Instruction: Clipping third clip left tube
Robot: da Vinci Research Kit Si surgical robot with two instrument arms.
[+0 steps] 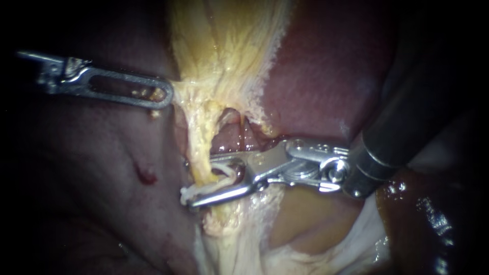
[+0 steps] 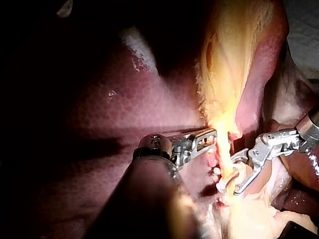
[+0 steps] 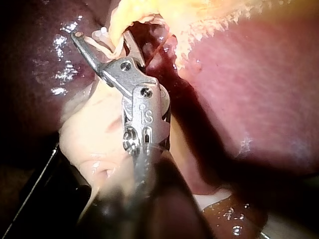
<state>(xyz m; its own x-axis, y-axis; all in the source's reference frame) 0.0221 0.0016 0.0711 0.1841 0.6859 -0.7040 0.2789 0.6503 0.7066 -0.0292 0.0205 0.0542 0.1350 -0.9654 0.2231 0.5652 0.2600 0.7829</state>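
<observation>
A: Room round the left tube (image 1: 200, 153)?
B: Tight. R instrument (image 1: 201, 181) straddles it, jaws apart w/ white clip (image 1: 201, 191) seated between both.
A: Behind it?
B: Small window (image 1: 232, 138) betw. the strands; liver (image 1: 326, 76) walls it on the R.
A: Left side?
B: L instrument (image 1: 165, 94) lies across, tip touching yellow tissue (image 1: 224, 46). Under its shaft, a clear lane over bare liver. R shaft fills the upper-R approach.

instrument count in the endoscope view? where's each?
2. Left instrument enters from the left, jaws shut, tip touching yellow tissue. Right instrument enters from the right, jaws holding a white clip astride the left tube. None looks hidden.
</observation>
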